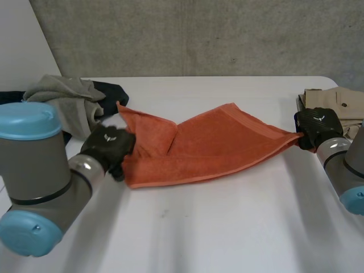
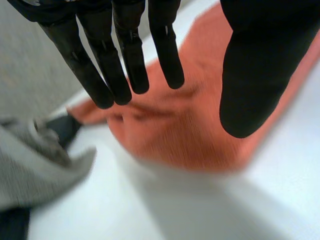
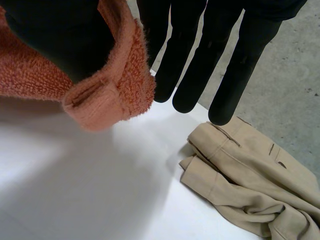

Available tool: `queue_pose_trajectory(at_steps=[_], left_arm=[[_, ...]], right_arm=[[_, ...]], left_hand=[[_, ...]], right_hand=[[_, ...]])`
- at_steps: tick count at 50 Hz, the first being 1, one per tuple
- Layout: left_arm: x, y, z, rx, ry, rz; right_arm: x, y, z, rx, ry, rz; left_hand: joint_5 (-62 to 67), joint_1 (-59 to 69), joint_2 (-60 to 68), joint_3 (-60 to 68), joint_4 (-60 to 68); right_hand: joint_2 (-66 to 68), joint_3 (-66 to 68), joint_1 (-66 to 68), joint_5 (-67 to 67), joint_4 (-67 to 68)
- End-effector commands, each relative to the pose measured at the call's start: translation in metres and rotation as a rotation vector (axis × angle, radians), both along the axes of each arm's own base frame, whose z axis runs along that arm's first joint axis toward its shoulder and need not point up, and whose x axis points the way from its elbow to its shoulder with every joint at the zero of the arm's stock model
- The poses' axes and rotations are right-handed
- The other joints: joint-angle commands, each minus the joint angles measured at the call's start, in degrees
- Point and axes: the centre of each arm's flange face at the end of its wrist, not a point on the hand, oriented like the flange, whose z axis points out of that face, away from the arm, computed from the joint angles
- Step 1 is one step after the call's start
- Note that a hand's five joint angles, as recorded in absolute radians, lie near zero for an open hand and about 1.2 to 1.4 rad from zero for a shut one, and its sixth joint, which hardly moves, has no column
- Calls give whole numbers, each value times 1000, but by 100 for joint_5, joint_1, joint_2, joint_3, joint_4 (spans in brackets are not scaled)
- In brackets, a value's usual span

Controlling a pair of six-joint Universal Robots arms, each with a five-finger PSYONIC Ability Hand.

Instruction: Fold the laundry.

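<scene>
This looks like the spreading-out step: 1 orange towel has to be drawn flat between the 2 hands before any fold goes in, and it is far from flat. It lies across the middle of the table, its left end rumpled and doubled over itself, its right end raised off the surface and pulled to a point. The right hand has that right corner clamped: in its wrist view the cloth is nipped between the thumb and the straight fingers, with the hem poking out below. The left hand sits at the towel's bunched left end, but its fingers are straight and spread, the thumb well apart from them, and nothing is in its grasp. Whether the fingertips touch the cloth I cannot tell. I'd judge the next move calls for that left hand to close on a left corner or edge, then for both hands to draw apart so the doubled part opens out. A grey heap lies behind the left hand, close to the towel's far left corner, and tan trousers lie just beside the right hand.
</scene>
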Motion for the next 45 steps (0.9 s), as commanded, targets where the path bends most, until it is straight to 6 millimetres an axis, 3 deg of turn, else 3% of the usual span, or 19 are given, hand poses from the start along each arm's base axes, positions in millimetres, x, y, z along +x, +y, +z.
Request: queue_pose_trajectory(at_steps=[1,5,17,20,27,32,36,40,41,44,45], left_arm=[[13,-4,-29,142,-9,-36],[5,-12,-36,146,6,-98],[-15,-39,-66,120,-96,-55],[-20,-42,-68,108,-101,-53],[-29,-56,-56,40,-45,-50],[-31,-64,-45,13,4,-19],[-26,-67,-21,-29,41,23],[-17,-66,22,-110,104,44],[-12,-62,41,-140,127,45],[-5,-53,73,-191,155,37],[1,-45,95,-229,174,28]], right_arm=[[7,5,0,2,-1,22],[10,9,-1,13,1,31],[9,16,1,16,-2,35],[8,16,1,16,-2,34],[7,16,1,16,-1,29],[5,16,4,12,-1,21],[2,14,13,-10,-4,12],[-3,12,36,-48,-16,-1],[-7,13,49,-53,-13,-8],[-12,17,77,-67,-8,-10],[-15,23,98,-71,0,-3]], left_hand=[[578,468,549,569,553],[-953,-1062,-982,-962,-978],[-535,-644,-564,-544,-560],[170,61,142,162,146],[4070,3960,4041,4061,4045],[4190,4081,4162,4182,4166],[4190,4081,4162,4182,4166],[4190,4081,4162,4182,4166],[4190,4081,4162,4182,4166],[4190,4081,4162,4182,4166],[4190,4081,4162,4182,4166]], right_hand=[[1247,1178,1484,1261,1127],[1247,1178,1484,1261,1127],[1247,1178,1484,1261,1127],[1247,1178,1484,1261,1127],[1247,1178,1484,1261,1127],[1247,1178,1484,1261,1127],[1247,1178,1484,1261,1127],[1247,1178,1484,1261,1127],[1247,1178,1484,1261,1127],[1247,1178,1484,1261,1127],[1247,1178,1484,1261,1127]])
